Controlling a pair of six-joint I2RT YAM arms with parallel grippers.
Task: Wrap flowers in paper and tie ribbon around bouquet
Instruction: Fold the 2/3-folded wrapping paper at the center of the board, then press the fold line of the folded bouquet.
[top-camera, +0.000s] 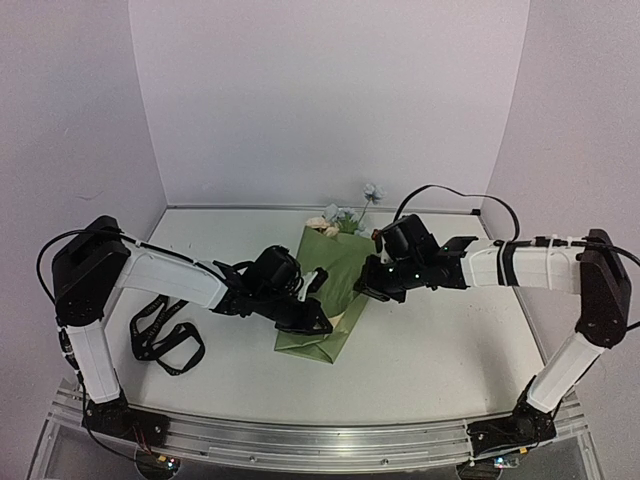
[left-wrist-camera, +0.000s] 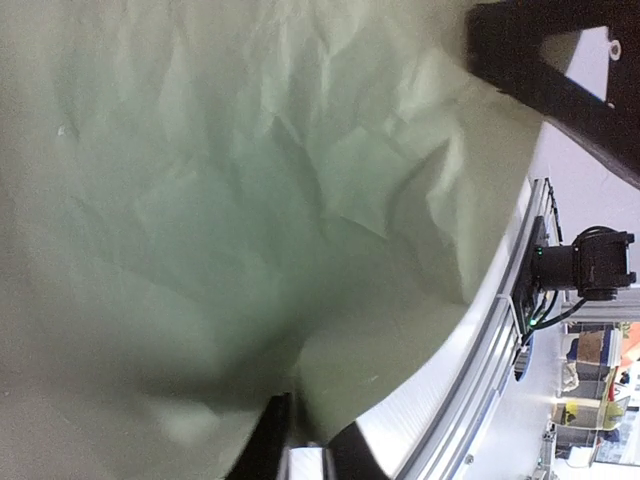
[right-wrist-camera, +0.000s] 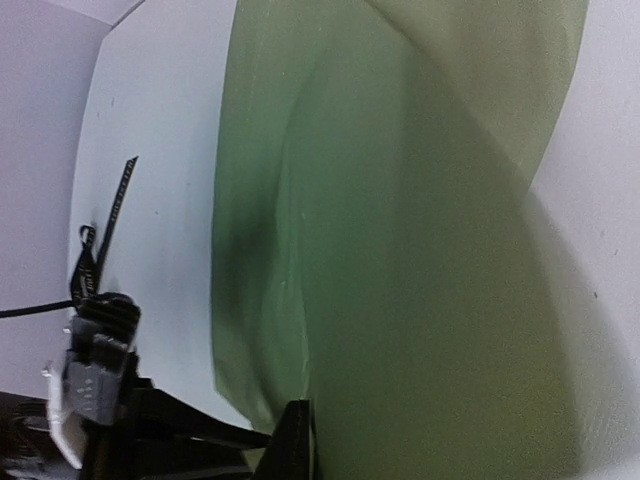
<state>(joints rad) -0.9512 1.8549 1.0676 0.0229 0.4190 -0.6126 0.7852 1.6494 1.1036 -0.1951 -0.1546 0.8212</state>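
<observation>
Well, right gripper (top-camera: 366, 289) was shut on the paper (top-camera: 340, 258) mid-frame; whether left gripper (top-camera: 315, 322) held it, couldn't tell, and one slip could spring the fold off the flowers (top-camera: 338, 220)

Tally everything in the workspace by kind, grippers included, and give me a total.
grippers: 2 (left gripper, right gripper)
paper, olive-green wrap: 1
flowers, counted as a bunch: 1
ribbon, black: 1
Total: 5
</observation>
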